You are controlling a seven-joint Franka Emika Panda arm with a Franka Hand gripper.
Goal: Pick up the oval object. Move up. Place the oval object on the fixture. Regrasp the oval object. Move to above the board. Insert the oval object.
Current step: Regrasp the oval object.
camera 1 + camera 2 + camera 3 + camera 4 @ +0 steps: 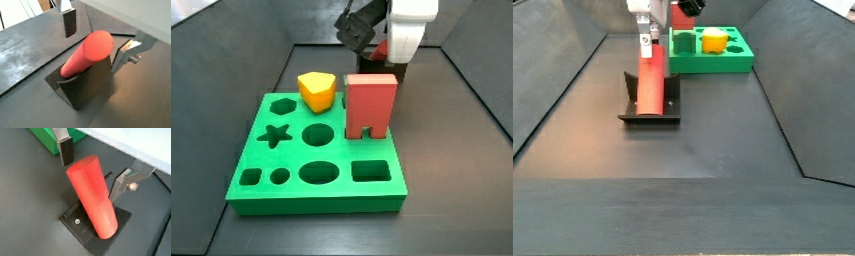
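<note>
Peg position: oval object [92,195] leans in the notch of the fixture [83,90], lower end seated at the base plate, upper end tilted up toward the hand [95,168]. Long axis runs steeply up from the fixture, as the side view confirms [651,78].

Hand state: open. In both wrist views the two silver fingers [69,22] stand on either side of the peg's upper end with a clear gap on each side; neither dark pad touches the red surface. Nothing is held.

Key relation: the peg's upper end lies directly between the fingers, so the closing line crosses the peg's long axis roughly square. Judgement: the placing on the fixture looks finished and the regrasp is the step in hand; closing where it is should catch the peg near its top.

Board [318,150] sits well apart from the fixture, beyond it in a side view [711,50]. It carries a yellow peg [317,90] and a red arch block [370,104], both upright.

Risk, as judged: an off-centre close could nudge the leaning peg sideways in the notch.
</note>
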